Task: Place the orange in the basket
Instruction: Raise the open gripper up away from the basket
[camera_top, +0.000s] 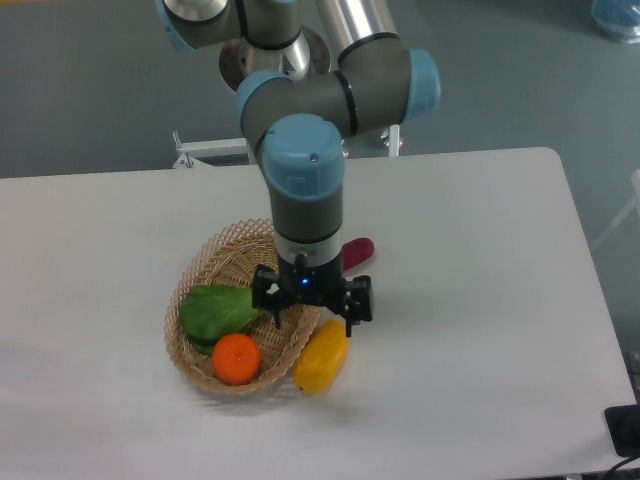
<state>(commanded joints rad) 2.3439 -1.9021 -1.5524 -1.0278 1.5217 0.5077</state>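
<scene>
Orange (236, 358): lying inside the basket (205, 268), at its near edge, just beside a green leafy vegetable (215, 311) sharing the basket. Basket: sitting on the white table (470, 300), left of centre. Pincer (312, 308): hanging over the basket's right rim, fingers spread wide, gripping nothing. Yellow fruit (321, 367): lying on the table, touching the basket's right side. Purple vegetable (358, 252): showing partly behind the arm.
</scene>
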